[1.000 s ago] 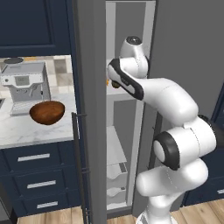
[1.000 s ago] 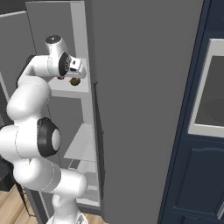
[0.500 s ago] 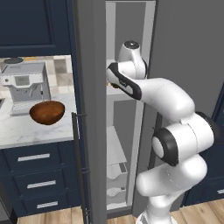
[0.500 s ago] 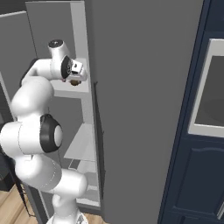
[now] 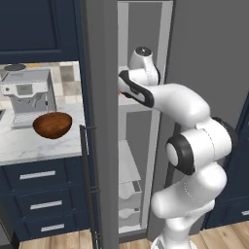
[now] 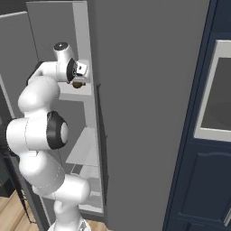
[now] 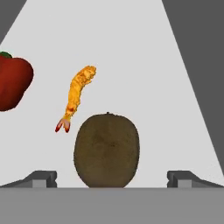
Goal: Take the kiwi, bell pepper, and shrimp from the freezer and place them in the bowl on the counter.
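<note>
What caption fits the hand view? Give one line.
Open jaws flank an oval olive-brown kiwi, beside a curved orange shrimp and glossy red bell pepper.

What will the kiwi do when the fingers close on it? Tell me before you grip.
The kiwi is egg-shaped and lies on its side on the white shelf, so it may roll toward the shrimp. It looks firm, probably unyielding. It sits centred within the open gripper.

Navy cabinets (image 5: 39, 29), wooden floor (image 5: 228, 236), silver coffee machine (image 5: 26, 95), built-in oven (image 6: 219, 97)
</note>
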